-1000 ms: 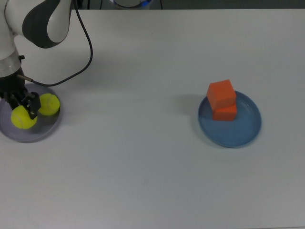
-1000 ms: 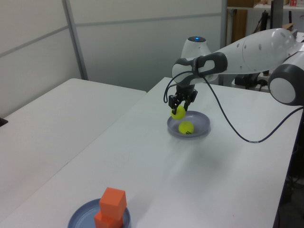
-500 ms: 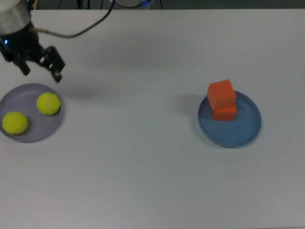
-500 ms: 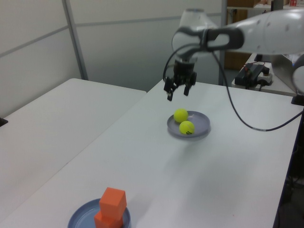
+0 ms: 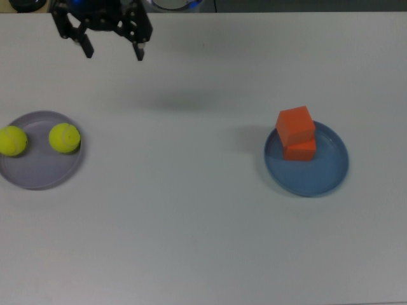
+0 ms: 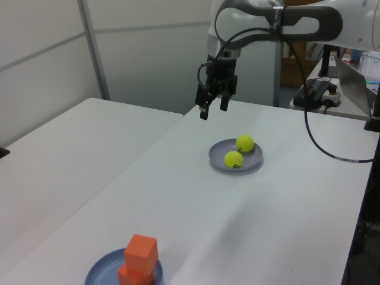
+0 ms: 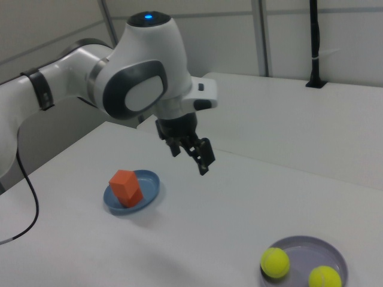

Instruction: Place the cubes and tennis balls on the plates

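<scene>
By the look of things the task is finished: both tennis balls [image 5: 38,140] lie on the lavender plate [image 5: 39,170] at the top view's left, one near the plate's far left edge and the other toward its right side, apart from each other; the two orange cubes [image 5: 296,133] sit stacked one on the other on the blue plate [image 5: 318,175] at the top view's right, the stack standing toward the plate's upper-left part; nothing of the task lies loose on the white desk [image 5: 191,216], so I judge that no piece is left to place.

The pincer [image 5: 113,49] hangs in the air above the desk near the top view's upper edge, its two fingers spread wide and gripping nothing; the left view shows it raised well above the desk surface, pointing down.

Relative to the pincer, the lavender plate with its balls lies below and to the left in the top view, well apart from it; in the left view the same plate sits lower and to the right of the fingers; the blue plate with the cubes lies far off toward the top view's right, farther still from the pincer; in the right view the cubes appear to the left of the fingers and the balls at the lower right.
</scene>
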Available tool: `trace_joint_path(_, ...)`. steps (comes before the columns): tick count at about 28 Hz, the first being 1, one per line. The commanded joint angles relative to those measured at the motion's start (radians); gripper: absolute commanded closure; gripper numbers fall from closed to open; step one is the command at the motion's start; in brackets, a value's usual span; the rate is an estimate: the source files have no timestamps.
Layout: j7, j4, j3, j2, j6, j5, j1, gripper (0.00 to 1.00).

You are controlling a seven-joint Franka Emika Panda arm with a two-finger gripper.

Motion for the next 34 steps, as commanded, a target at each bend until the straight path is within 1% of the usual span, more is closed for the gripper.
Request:
trace_joint_path(1,0.046,-0.053,0.047,-0.050,-0.032,-0.045,-0.002,0.00)
trace_joint_path(4,0.061,-0.057,0.064,-0.053,-0.032,-0.068,-0.002,0.00)
trace_joint_path(8,0.068,-0.057,0.072,-0.058,-0.031,-0.074,-0.002,0.00)
trace_joint_path(31,0.074,-0.054,0.067,-0.062,-0.032,-0.076,0.004,0.00)
trace_joint_path(34,0.074,-0.056,0.069,-0.072,-0.034,-0.076,0.004,0.00)
